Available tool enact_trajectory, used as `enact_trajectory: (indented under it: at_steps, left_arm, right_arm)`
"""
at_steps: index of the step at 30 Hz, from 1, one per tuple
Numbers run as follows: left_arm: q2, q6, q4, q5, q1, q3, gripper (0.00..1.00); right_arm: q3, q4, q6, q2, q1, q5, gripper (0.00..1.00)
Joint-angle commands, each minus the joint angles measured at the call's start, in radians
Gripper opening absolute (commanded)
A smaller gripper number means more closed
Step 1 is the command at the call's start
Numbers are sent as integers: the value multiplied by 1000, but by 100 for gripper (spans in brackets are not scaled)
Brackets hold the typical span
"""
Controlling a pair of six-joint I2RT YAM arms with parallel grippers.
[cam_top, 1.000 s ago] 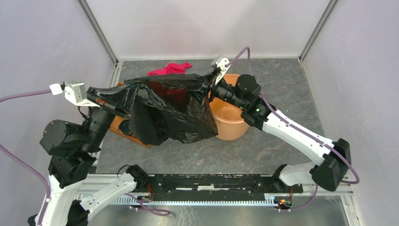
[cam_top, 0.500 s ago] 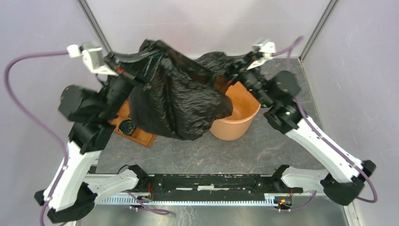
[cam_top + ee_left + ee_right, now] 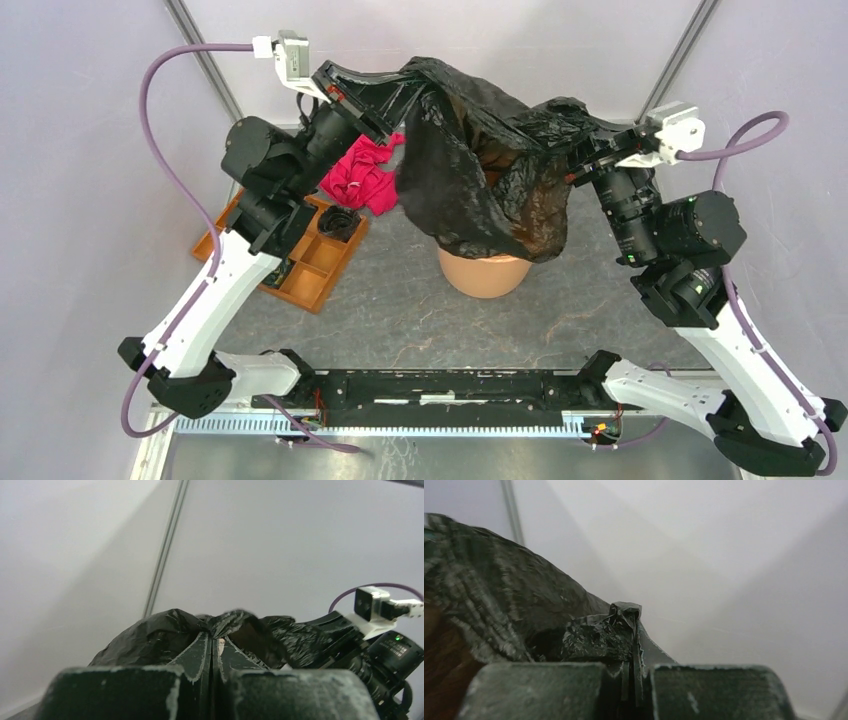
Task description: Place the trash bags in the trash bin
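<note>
A large shiny black trash bag (image 3: pixel 480 170) hangs stretched between my two raised grippers, draping down over the round orange trash bin (image 3: pixel 484 274), whose rim it covers. My left gripper (image 3: pixel 385 100) is shut on the bag's left edge. In the left wrist view, the film (image 3: pixel 165 640) bunches past its closed fingertips (image 3: pixel 202 647). My right gripper (image 3: pixel 578 150) is shut on the bag's right edge. The right wrist view shows creased film (image 3: pixel 596 637) pinched between its fingers (image 3: pixel 638 630).
A pink-red cloth (image 3: pixel 360 175) lies behind the left arm. A flat orange tray (image 3: pixel 305 270) with compartments sits on the floor at the left, a dark round item (image 3: pixel 340 222) in it. Grey walls close in on three sides.
Both arms have lifted the bag high and swung it right, from beside the bin to over it. The right gripper has closed on the bag's edge. The bin has stayed upright.
</note>
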Motion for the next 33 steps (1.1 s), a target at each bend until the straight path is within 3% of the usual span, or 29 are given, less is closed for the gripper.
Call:
enact_trajectory:
  at_steps: [1, 4, 8, 14, 17, 23, 33]
  left_arm:
    - [36, -141, 125, 5, -2, -13, 2]
    - [52, -176, 127, -33, -3, -37, 2]
    - [39, -211, 78, -146, -5, -91, 2]
    - [65, -218, -321, -421, 8, -49, 2]
    - [69, -212, -363, -379, 50, -95, 2]
    - [116, -217, -435, -257, 106, -119, 2]
    - [17, -123, -395, -161, 110, -246, 2]
  right_arm:
    - [-20, -73, -154, 0, -1, 163, 1]
    - [-21, -83, -180, -7, -1, 154, 1]
    - [-32, -75, -160, -18, -1, 31, 1]
    - [-92, -34, -142, -19, -1, -1, 1]
    - [-141, -7, -135, 5, -1, -9, 1]
    - [-124, -135, -22, 79, -1, 94, 2]
    - [-146, -249, -18, 191, -1, 48, 5]
